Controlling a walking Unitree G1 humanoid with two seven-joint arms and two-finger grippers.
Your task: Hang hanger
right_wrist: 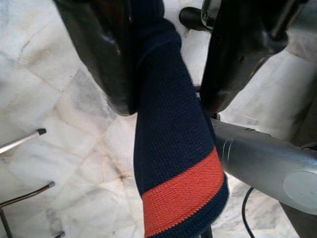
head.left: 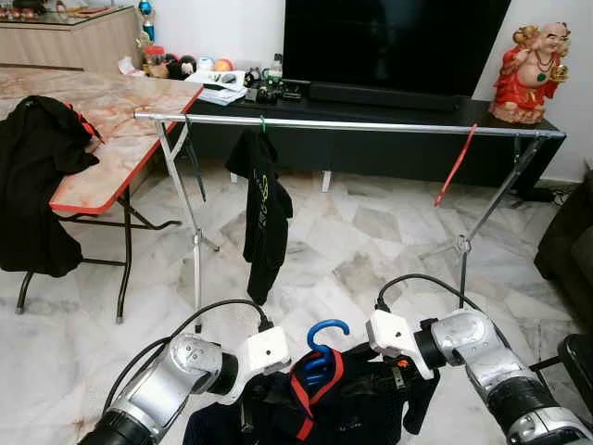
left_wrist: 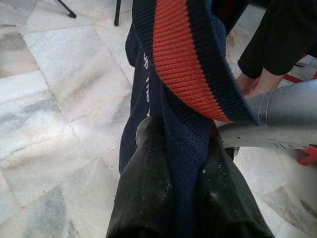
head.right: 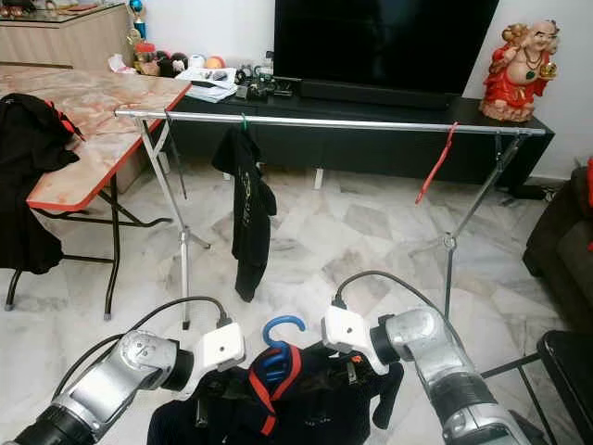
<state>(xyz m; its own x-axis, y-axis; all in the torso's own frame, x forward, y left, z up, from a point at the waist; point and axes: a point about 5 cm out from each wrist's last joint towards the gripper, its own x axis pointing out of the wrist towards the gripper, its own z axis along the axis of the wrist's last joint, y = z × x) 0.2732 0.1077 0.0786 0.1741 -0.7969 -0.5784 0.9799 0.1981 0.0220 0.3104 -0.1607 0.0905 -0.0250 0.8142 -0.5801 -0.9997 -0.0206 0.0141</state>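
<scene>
Holding low before me, my left pincer [left_wrist: 185, 198] clamps and right pincer [right_wrist: 166, 59] stands open around the navy knit garment with red-orange collar [head.left: 320, 408] on its blue plastic hanger [head.left: 320, 348], well short of the long silver clothes rail [head.left: 371, 124].

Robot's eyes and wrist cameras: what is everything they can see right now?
Clothes rail: one, silver, across the room.
Black garment: one, hanging on the rail.
Red hanger: one, bare, on the rail's right part.
Folding table: one, marble-patterned top, left; dark clothing draped over it.
TV: one, black, on a low black cabinet.
Figurine: one, red, right end of the cabinet.
Navy shirt: one, orange trim, on a blue hanger.
Left gripper: shut on the shirt; right gripper: open around it.
</scene>
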